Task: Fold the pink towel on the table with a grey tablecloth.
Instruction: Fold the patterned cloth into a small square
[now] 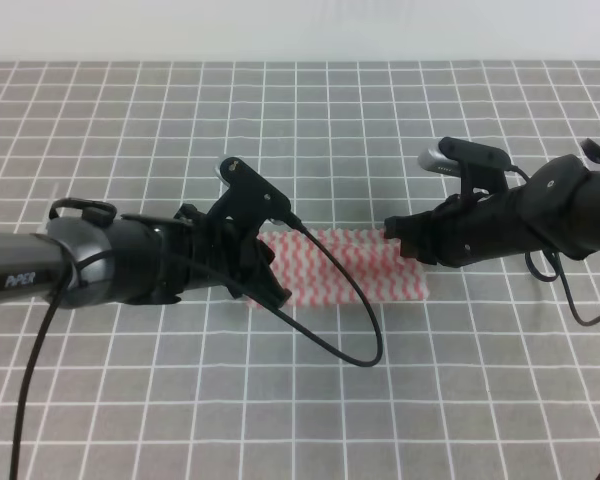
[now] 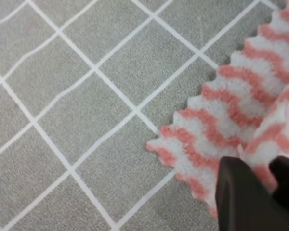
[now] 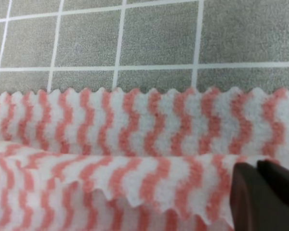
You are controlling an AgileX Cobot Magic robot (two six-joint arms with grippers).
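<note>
Pink towel [image 1: 355, 265] lying folded over on grey tablecloth [image 1: 300, 400], between both grippers. Left gripper [image 2: 260, 185] clamped on one end; right gripper [image 3: 260, 190] clamped on raised layer.

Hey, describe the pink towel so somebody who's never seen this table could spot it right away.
Look at the table with a grey tablecloth, ruled all over with a white grid. Near its middle, between the left gripper and the right gripper, lies the pink towel. It is the only coloured cloth there: pink-and-white wavy stripes, zigzag edges, one layer lying over another.
</note>
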